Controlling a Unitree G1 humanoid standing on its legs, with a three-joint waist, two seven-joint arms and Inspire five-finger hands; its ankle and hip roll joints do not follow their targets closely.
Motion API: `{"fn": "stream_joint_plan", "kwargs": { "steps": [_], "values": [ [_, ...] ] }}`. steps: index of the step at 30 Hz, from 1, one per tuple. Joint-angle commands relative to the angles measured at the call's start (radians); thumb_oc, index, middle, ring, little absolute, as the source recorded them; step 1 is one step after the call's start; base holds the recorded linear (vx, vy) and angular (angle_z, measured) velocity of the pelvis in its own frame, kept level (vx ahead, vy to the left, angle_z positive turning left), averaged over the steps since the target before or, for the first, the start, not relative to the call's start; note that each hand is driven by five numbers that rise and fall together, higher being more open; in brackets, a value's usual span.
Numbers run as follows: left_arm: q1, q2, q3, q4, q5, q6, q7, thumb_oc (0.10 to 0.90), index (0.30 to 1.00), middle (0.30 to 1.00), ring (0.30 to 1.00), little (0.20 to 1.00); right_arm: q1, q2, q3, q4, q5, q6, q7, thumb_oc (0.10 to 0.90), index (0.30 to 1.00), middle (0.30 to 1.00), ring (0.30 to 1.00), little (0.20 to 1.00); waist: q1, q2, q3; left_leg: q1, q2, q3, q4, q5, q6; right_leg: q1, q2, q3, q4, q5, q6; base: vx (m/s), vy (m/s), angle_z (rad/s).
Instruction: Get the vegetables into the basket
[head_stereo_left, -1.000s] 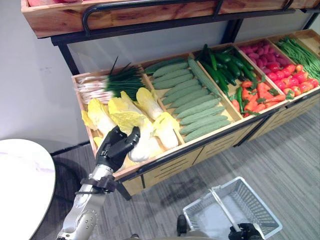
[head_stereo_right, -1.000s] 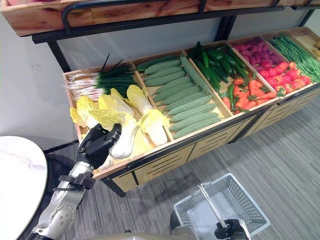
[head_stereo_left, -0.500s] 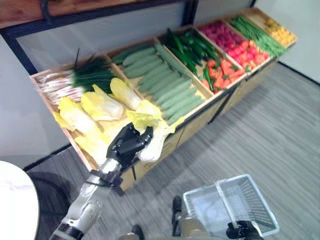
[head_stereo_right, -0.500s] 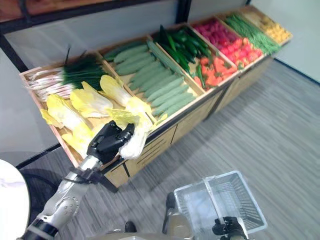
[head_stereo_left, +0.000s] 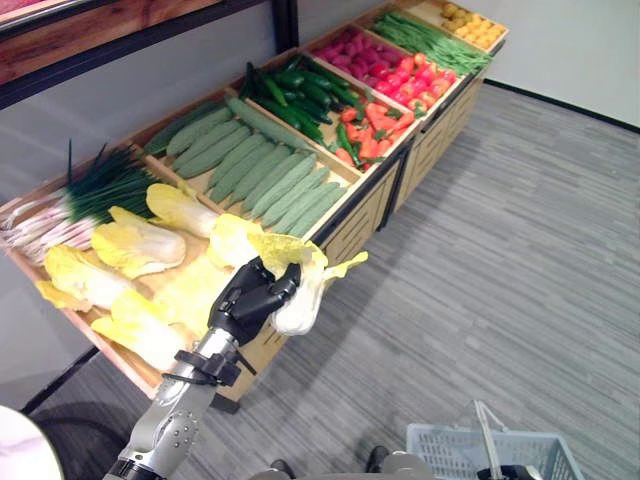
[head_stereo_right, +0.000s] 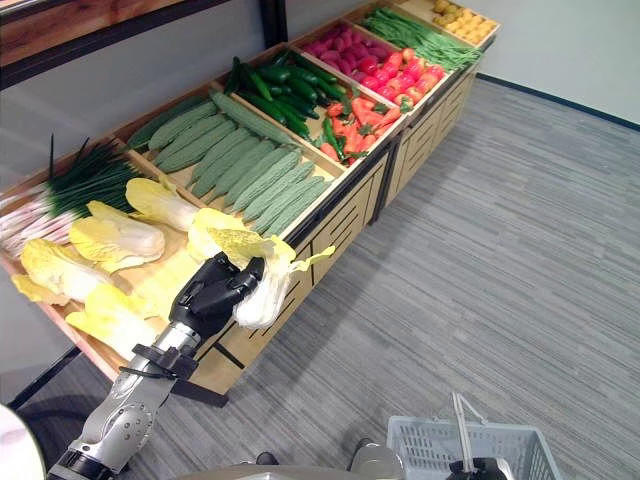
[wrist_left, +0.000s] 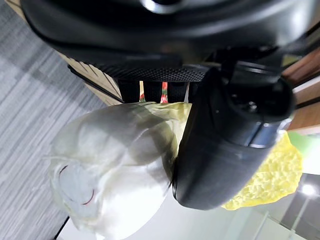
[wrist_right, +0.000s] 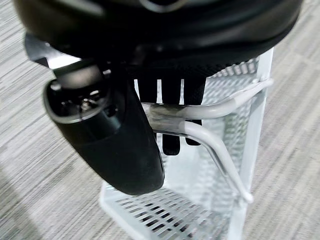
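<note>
The left hand (head_stereo_left: 245, 300) curls around a pale napa cabbage (head_stereo_left: 300, 295), holding it off the front edge of the wooden produce stand (head_stereo_left: 345, 215), while the right hand (wrist_right: 115, 150) grips the white basket (head_stereo_right: 430, 450) by its handle (wrist_right: 200, 125) low over the floor.

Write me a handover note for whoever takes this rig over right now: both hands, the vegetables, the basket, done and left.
Left hand: shut on a napa cabbage, held off the front edge of the wooden stand, over the floor.
Right hand: shut on the handle of the white plastic basket, which hangs low at the robot's right.
Done: one cabbage picked from the stand. The visible part of the basket holds nothing.
Left: bring the cabbage across and drop it in the basket. More cabbages, cucumbers and other vegetables lie in the stand's bins.
</note>
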Motion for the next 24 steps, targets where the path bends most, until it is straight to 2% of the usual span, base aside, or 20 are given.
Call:
{"fn": "stream_joint_plan", "kwargs": {
  "steps": [1,3,4,5,6,7,8,10,12,13,14,16,18,24],
  "values": [
    [-0.079,0.006,0.028,-0.170,-0.025,-0.080,-0.039,0.400,0.300,0.300,0.300,0.300,-0.041,-0.031,0.028,0.013,0.019,-0.047,-0.023,0.400,0.300,0.300,0.300,0.300,0.011,-0.038,-0.025,-0.051,-0.017,-0.042,0.062,-0.033,-0.004,0.030,-0.056,0.009,0.018,0.032,0.074,-0.02,-0.204,-0.12],
    [-0.091,0.001,0.012,-0.165,-0.031,-0.079,-0.036,0.400,0.300,0.300,0.300,0.300,-0.037,-0.048,0.018,0.015,0.023,-0.046,-0.030,0.400,0.300,0.300,0.300,0.300,0.005,-0.038,-0.013,-0.086,0.013,-0.040,0.112,-0.014,-0.032,0.051,-0.026,0.024,-0.038,0.026,0.058,-0.05,-0.311,-0.19],
    [-0.105,0.001,0.009,-0.165,-0.029,-0.080,-0.036,0.400,0.300,0.300,0.300,0.300,-0.041,-0.064,0.008,0.016,0.033,-0.048,-0.039,0.400,0.300,0.300,0.300,0.300,0.006,-0.041,0.002,-0.127,0.045,-0.060,0.192,0.005,-0.060,0.066,-0.003,0.043,-0.073,0.026,0.043,-0.06,-0.301,-0.21],
    [-0.106,0.001,0.008,-0.165,-0.029,-0.080,-0.036,0.400,0.300,0.300,0.300,0.300,-0.042,-0.064,0.008,0.017,0.034,-0.048,-0.039,0.400,0.300,0.300,0.300,0.300,0.007,-0.040,0.002,-0.130,0.050,-0.061,0.200,0.003,-0.063,0.067,0.000,0.043,-0.075,0.026,0.041,-0.05,-0.225,-0.25],
    [-0.114,0.001,0.002,-0.168,-0.026,-0.082,-0.037,0.400,0.300,0.300,0.300,0.300,-0.047,-0.075,0.007,0.018,0.033,-0.047,-0.044,0.400,0.300,0.300,0.300,0.300,0.012,-0.040,0.015,-0.154,0.063,-0.094,0.252,0.014,-0.079,0.070,0.010,0.060,-0.086,0.026,0.031,-0.11,-0.098,-0.30],
    [-0.124,-0.004,-0.003,-0.169,-0.021,-0.086,-0.036,0.400,0.300,0.300,0.300,0.300,-0.063,-0.093,0.009,0.021,0.031,-0.045,-0.048,0.400,0.300,0.300,0.300,0.300,0.027,-0.037,0.030,-0.191,0.056,-0.166,0.293,0.056,-0.079,0.058,0.019,0.078,-0.098,0.042,0.017,-0.12,-0.076,-0.57],
    [-0.130,-0.014,-0.008,-0.172,-0.019,-0.090,-0.033,0.400,0.300,0.300,0.300,0.300,-0.076,-0.106,0.010,0.025,0.032,-0.043,-0.053,0.400,0.300,0.300,0.300,0.300,0.040,-0.033,0.035,-0.210,0.037,-0.252,0.287,0.057,-0.082,0.057,0.019,0.097,-0.111,0.045,0.022,-0.09,0.000,-0.72],
    [-0.122,-0.033,-0.008,-0.174,-0.008,-0.102,-0.021,0.400,0.300,0.300,0.300,0.300,-0.092,-0.120,0.018,0.026,0.033,-0.046,-0.060,0.400,0.300,0.300,0.300,0.300,0.080,-0.030,0.033,-0.223,-0.029,-0.463,0.199,0.030,-0.074,0.047,0.017,0.158,-0.121,0.057,0.034,0.04,0.038,-0.83],
    [-0.111,-0.031,0.001,-0.177,0.003,-0.110,-0.019,0.400,0.300,0.300,0.300,0.300,-0.101,-0.127,0.036,0.026,0.024,-0.052,-0.058,0.400,0.300,0.300,0.300,0.300,0.113,-0.031,0.027,-0.237,-0.055,-0.657,0.153,0.026,-0.069,0.027,0.021,0.226,-0.116,0.066,0.040,0.08,0.012,-1.27],
    [-0.107,-0.028,0.004,-0.180,0.003,-0.111,-0.022,0.400,0.300,0.300,0.300,0.300,-0.105,-0.129,0.041,0.030,0.021,-0.053,-0.056,0.400,0.300,0.300,0.300,0.300,0.121,-0.029,0.024,-0.239,-0.062,-0.719,0.134,0.031,-0.069,0.024,0.024,0.248,-0.116,0.067,0.042,0.12,0.050,-1.79],
    [-0.102,-0.014,0.020,-0.184,-0.010,-0.110,-0.035,0.400,0.300,0.300,0.300,0.300,-0.112,-0.133,0.043,0.030,0.023,-0.063,-0.048,0.400,0.300,0.300,0.300,0.300,0.121,-0.022,0.019,-0.235,-0.071,-0.752,0.128,0.025,-0.065,0.024,0.025,0.283,-0.107,0.063,0.046,0.16,0.192,-1.46],
    [-0.098,-0.006,0.014,-0.186,-0.021,-0.102,-0.054,0.400,0.300,0.300,0.300,0.300,-0.091,-0.128,0.032,0.025,0.027,-0.069,-0.037,0.400,0.300,0.300,0.300,0.300,0.104,-0.014,0.001,-0.189,-0.085,-0.720,0.088,0.021,-0.044,0.033,0.003,0.290,-0.096,0.059,0.054,0.15,0.317,-0.54],
    [-0.094,0.019,0.002,-0.192,-0.023,-0.104,-0.056,0.400,0.300,0.300,0.300,0.300,-0.101,-0.121,0.048,0.012,0.022,-0.068,-0.032,0.400,0.300,0.300,0.300,0.300,0.094,-0.018,-0.005,-0.150,-0.103,-0.673,0.068,0.003,-0.018,0.012,-0.015,0.329,-0.065,0.063,0.072,0.05,0.308,-0.32],
    [-0.080,0.046,0.004,-0.182,-0.031,-0.106,-0.058,0.400,0.300,0.300,0.300,0.300,-0.103,-0.099,0.068,-0.015,0.007,-0.068,-0.024,0.400,0.300,0.300,0.300,0.300,0.086,-0.024,-0.009,-0.116,-0.136,-0.603,0.064,-0.028,0.021,-0.027,-0.051,0.399,-0.057,0.110,0.108,-0.01,0.180,-0.45]
  ]
}}
